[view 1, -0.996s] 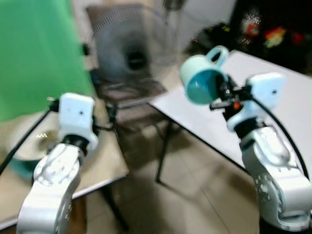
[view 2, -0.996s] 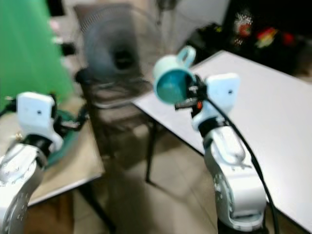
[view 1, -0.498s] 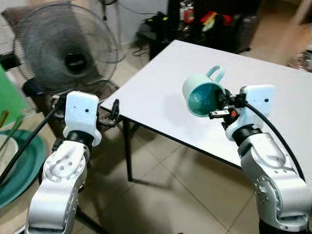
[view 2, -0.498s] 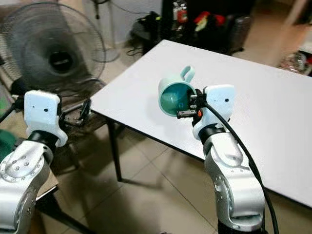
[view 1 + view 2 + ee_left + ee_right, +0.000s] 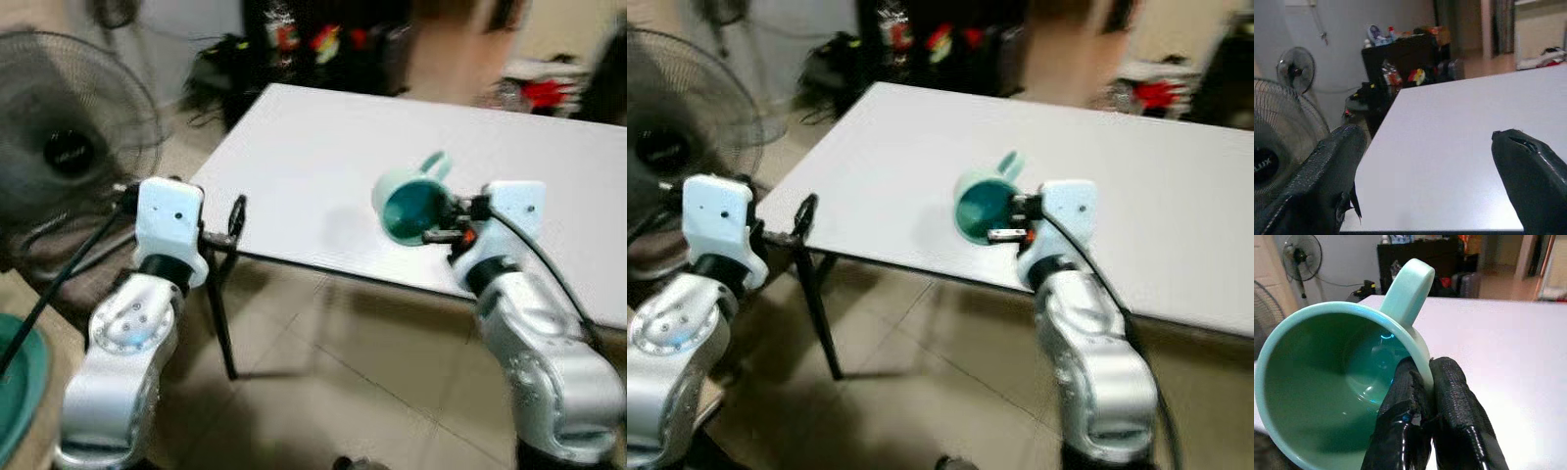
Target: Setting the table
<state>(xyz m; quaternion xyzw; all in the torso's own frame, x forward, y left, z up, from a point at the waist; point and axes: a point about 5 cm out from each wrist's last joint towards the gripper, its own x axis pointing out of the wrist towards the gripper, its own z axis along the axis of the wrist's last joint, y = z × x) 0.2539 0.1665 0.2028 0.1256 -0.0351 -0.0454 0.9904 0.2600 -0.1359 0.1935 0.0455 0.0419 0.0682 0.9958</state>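
Right gripper: fingers pinched on the rim of a mint-green mug, one inside, one outside; mug held tipped on its side, handle uppermost, above the near edge of the white table. Left gripper: fingers spread wide, nothing held, raised beside the table's corner.

mug: glossy glazed ceramic | table: smooth matt white | right tool fingers: rough black rubber
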